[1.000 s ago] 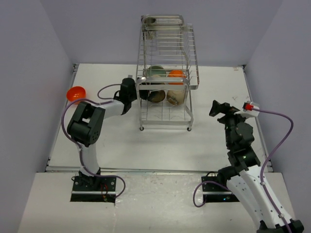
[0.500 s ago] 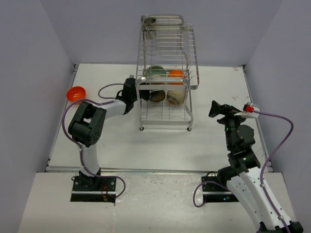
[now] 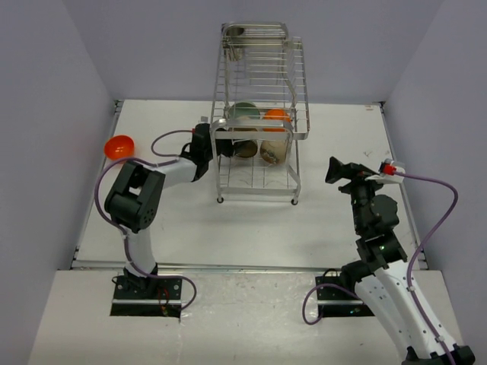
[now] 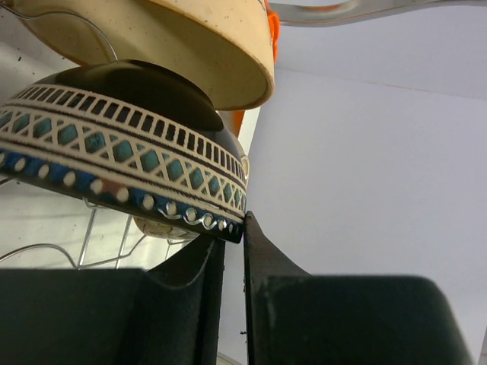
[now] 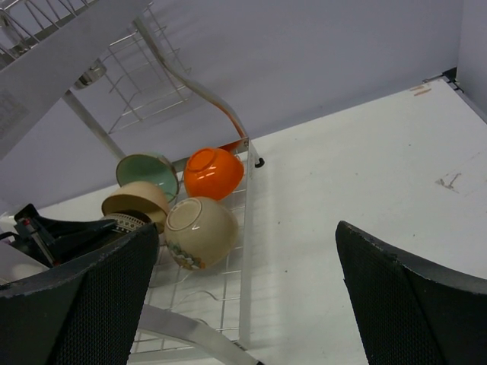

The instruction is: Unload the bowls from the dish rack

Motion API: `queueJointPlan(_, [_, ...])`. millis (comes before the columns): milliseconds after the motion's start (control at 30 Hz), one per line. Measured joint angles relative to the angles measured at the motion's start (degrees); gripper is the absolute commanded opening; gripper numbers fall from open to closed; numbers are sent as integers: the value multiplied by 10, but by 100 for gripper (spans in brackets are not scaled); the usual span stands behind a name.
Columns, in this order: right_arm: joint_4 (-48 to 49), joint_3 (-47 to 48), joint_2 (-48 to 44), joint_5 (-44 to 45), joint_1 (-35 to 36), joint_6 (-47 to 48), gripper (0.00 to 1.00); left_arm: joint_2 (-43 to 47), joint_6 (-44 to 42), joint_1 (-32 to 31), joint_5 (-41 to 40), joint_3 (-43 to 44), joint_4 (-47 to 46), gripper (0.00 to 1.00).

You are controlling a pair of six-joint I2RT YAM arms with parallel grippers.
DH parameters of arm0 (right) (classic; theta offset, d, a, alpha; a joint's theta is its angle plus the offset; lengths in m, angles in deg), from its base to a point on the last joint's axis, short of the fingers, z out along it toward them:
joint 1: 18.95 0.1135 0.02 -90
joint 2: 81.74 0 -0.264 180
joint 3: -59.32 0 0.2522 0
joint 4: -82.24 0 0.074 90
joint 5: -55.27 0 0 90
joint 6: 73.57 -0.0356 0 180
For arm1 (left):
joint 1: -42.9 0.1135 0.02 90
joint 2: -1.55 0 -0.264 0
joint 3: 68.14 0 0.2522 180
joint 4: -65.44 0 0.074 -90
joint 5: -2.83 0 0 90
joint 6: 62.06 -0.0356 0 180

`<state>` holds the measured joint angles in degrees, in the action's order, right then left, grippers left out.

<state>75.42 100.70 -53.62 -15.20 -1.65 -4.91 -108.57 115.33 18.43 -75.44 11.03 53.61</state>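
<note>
Left gripper [image 4: 234, 242] reaching into lower tier of tall silver wire dish rack [image 3: 262, 138] from its left side. Jaws standing almost together, pinching rim of black bowl with cream-and-teal lattice band [image 4: 114, 144].

Cream-beige bowl [image 4: 175, 46] lying against black bowl. Mint green bowl [image 5: 148, 173], bright orange bowl [image 5: 213, 172] and pale round patterned bowl [image 5: 199, 232] sitting in same tier.

Second orange bowl [image 3: 119, 146] resting on white table [image 3: 228, 228], well apart from rack on left.

Right gripper [image 5: 243, 296] hovering right of rack, jaws spread wide, holding nothing.

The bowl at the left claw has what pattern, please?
Bowl: teal lattice, blue dotted rim; left wrist view.
</note>
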Motion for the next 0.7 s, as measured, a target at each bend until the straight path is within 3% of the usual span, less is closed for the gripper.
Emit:
queueJointPlan(267, [3, 0, 4, -11, 0, 0, 99, 16, 13, 5, -2, -69, -101, 0])
queueJointPlan(700, [5, 0, 7, -13, 0, 0, 99, 18, 19, 19, 2, -96, -191, 0])
